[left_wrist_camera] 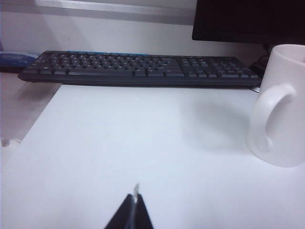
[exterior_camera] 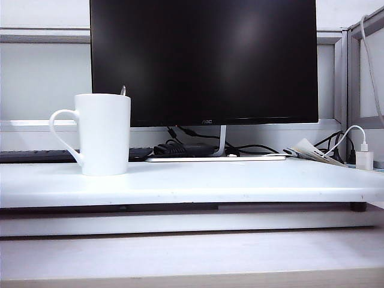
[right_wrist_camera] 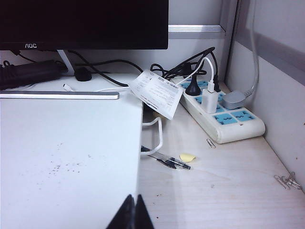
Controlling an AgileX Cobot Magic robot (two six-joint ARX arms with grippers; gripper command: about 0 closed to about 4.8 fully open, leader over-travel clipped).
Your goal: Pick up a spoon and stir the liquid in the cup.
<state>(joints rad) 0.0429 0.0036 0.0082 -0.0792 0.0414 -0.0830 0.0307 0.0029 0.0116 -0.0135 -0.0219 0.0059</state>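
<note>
The monitor (exterior_camera: 204, 60) fills the back of the exterior view, dark. Below it the white board (exterior_camera: 240, 183) spans the desk. The cup (exterior_camera: 103, 134) stands on the board at nine o'clock from centre, handle pointing toward nine. The spoon (exterior_camera: 123, 90) shows only as a tip over the rim at two. The left gripper (left_wrist_camera: 136, 210) hangs low over bare board, jaws pressed together, empty. The right gripper (right_wrist_camera: 135, 212) sits likewise closed and empty at the board's edge.
</note>
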